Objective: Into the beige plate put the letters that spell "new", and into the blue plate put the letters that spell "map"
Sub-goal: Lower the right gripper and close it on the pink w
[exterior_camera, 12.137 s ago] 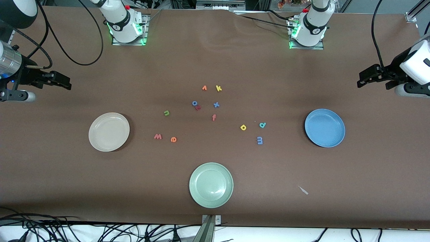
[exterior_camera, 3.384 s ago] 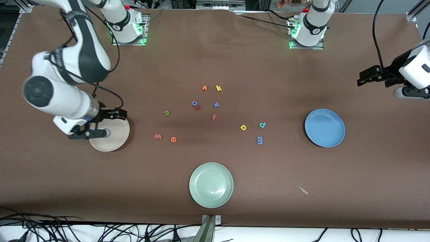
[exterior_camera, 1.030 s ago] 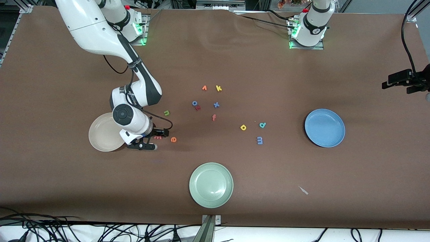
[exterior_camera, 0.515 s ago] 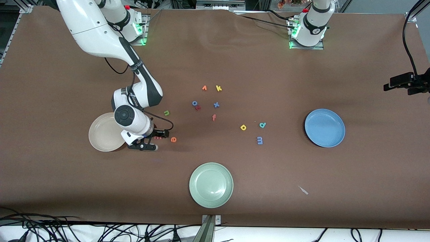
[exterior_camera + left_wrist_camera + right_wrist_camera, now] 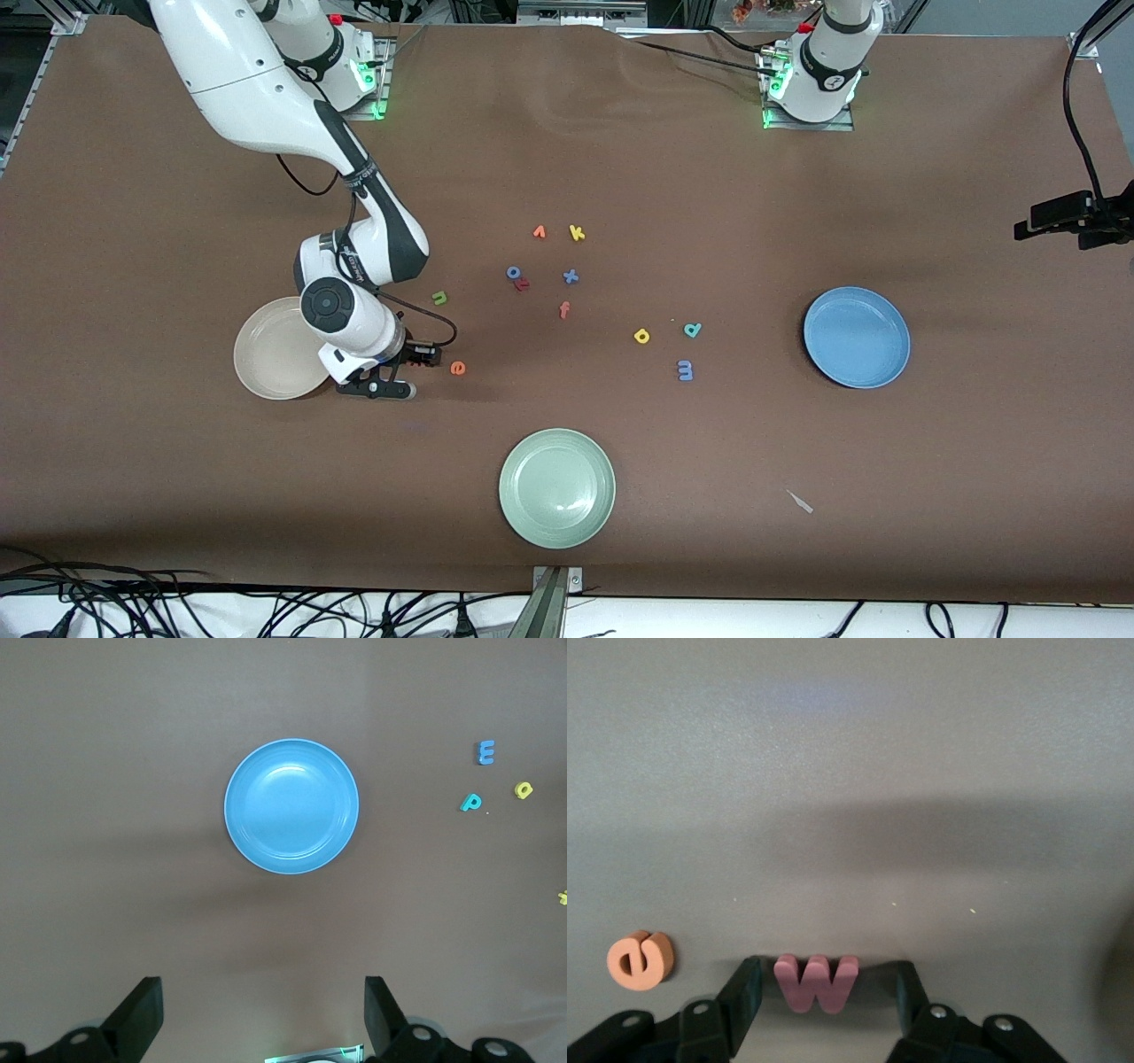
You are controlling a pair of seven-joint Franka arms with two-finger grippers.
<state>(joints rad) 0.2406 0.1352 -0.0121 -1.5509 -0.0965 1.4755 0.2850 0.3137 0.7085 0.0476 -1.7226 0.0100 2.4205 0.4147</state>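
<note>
My right gripper (image 5: 422,356) is down at the table beside the beige plate (image 5: 266,354), open, with a finger on either side of the pinkish-red w (image 5: 817,981) and small gaps still showing. The orange e (image 5: 457,367) lies just beside it, and the green n (image 5: 439,298) lies farther from the front camera. The blue m (image 5: 685,369), yellow a (image 5: 641,336) and teal p (image 5: 692,330) lie near the blue plate (image 5: 856,337). My left gripper (image 5: 1028,226) waits open and empty, high up at the left arm's end of the table.
A pale green plate (image 5: 556,487) sits near the front edge. Mid-table lie an orange v-like letter (image 5: 539,232), a yellow k (image 5: 577,233), a blue o (image 5: 513,272), a blue x (image 5: 570,276) and a red f (image 5: 564,309). A small white scrap (image 5: 800,501) lies near the front.
My right gripper's fingers have drawn closer together around the w, and the hand has come a long way down and across to the table beside the beige plate. The left gripper has shifted sideways and come down a little.
</note>
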